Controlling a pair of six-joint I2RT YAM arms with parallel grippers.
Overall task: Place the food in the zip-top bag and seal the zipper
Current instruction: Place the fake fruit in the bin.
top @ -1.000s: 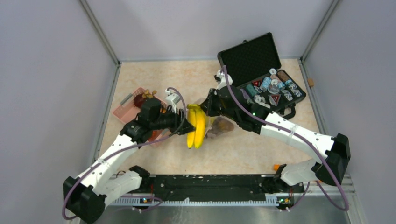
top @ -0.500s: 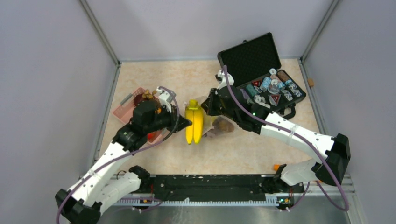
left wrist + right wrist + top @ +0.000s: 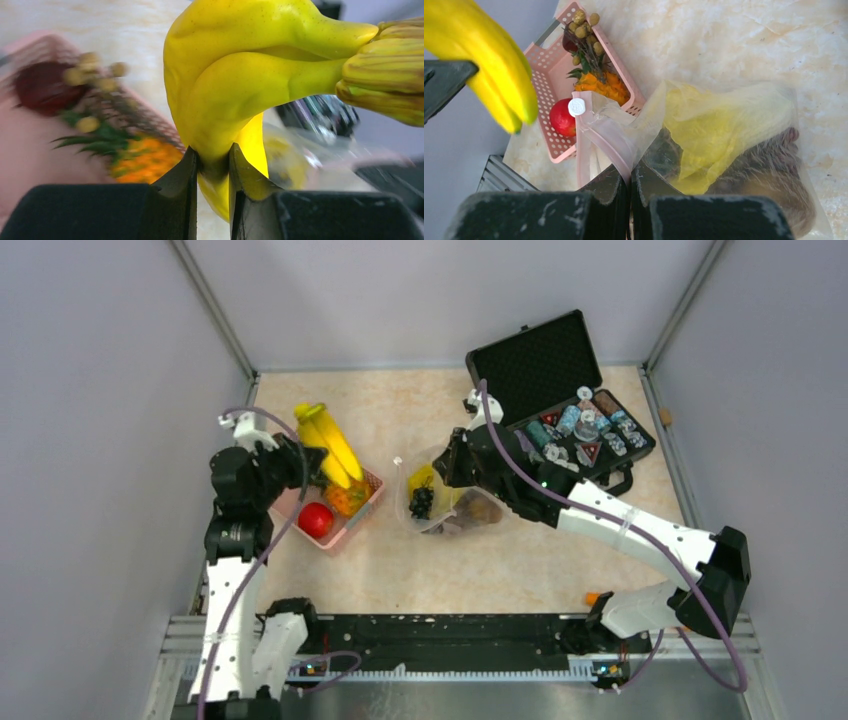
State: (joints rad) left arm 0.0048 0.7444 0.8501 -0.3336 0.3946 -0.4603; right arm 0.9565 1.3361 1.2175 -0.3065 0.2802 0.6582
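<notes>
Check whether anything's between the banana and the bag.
Nothing visible does. The left gripper holds the banana up over the basket, and only bare table separates basket and bag. The right gripper pinches the bag's mouth edge, so how wide it gapes is unclear.

The bananas (image 3: pixel 330 445) were bright yellow, and their stem end (image 3: pixel 385 70) was dull olive with brown streaks. At nine o'clock from the bag (image 3: pixel 774 95), the basket (image 3: pixel 546 60) was pale pink with a lattice of small holes. In it sat a glossy red ball (image 3: pixel 562 118) and an orange piece (image 3: pixel 604 85) topped with dark green leaves. The bag was clear, with a pink strip (image 3: pixel 599 137) along its mouth. Through it showed a yellow piece (image 3: pixel 714 135), dark purple grapes (image 3: pixel 421 502) and a brown ball (image 3: pixel 482 508). The table (image 3: pixel 420 570) was cream with tan marbling. At one o'clock, the case (image 3: pixel 540 360) was black. The left gripper (image 3: pixel 214 167) and right gripper (image 3: pixel 630 177) were black.
</notes>
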